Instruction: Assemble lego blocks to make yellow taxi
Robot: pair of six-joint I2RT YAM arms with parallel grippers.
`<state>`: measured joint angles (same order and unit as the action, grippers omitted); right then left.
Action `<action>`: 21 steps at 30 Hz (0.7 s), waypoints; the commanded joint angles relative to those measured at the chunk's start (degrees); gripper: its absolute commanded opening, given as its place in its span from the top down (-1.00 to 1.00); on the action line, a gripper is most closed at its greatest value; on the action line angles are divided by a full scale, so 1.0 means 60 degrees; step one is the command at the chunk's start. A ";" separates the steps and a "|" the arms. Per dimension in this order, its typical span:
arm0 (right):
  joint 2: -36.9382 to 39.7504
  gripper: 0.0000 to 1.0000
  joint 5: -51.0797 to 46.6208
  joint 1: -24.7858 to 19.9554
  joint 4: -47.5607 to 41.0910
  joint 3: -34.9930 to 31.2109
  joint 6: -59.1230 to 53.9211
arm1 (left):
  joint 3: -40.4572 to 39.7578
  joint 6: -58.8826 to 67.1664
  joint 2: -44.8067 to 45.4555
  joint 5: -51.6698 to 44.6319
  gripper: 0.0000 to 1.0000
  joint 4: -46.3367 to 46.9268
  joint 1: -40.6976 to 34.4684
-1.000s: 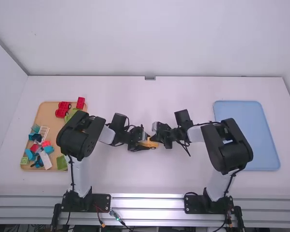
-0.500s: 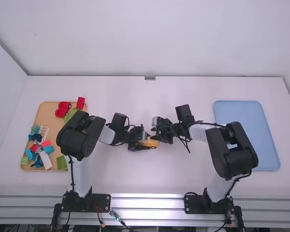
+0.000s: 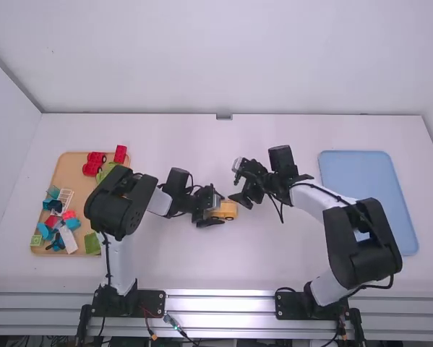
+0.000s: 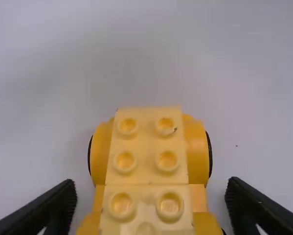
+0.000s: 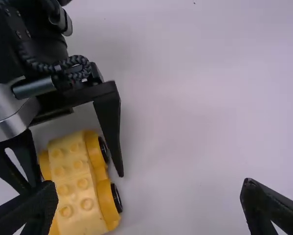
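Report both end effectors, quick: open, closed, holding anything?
Left end effector: open, fingers astride the yellow plastic toy-brick car, not clamped on it.
Right end effector: open, holding nothing.

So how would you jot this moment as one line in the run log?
yellow car: on table | left hand: open around car | right hand: open beside car | other blocks: on tray

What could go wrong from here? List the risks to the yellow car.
The left gripper stands open around the yellow car without clamping it, so a nudge might roll it on its black wheels.
The right gripper, also open, is close to the car; a low sweep toward it could knock it askew.
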<state>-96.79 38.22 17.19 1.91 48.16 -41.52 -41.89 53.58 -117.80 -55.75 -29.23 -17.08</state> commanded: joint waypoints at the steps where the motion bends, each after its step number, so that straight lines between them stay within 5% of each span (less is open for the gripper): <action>1: 0.0025 -0.98 -0.0135 0.0025 -0.0036 0.0095 0.0087 | -0.0007 -0.0302 -0.0066 -0.0109 -0.96 -0.0004 -0.0036; 11: 0.0025 -0.98 -0.0138 -0.0076 -0.0069 0.0095 0.0098 | -0.0007 -0.2051 0.0696 -0.0051 -0.98 -0.0058 0.0302; 21: 0.0025 -0.98 -0.0138 -0.0499 0.0120 0.0095 0.0229 | -0.0007 -0.2036 0.4156 0.0823 -0.98 0.3938 0.1723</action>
<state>-96.77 37.08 14.92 2.15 48.14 -40.82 -41.93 41.65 -98.89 -53.60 -9.15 -9.50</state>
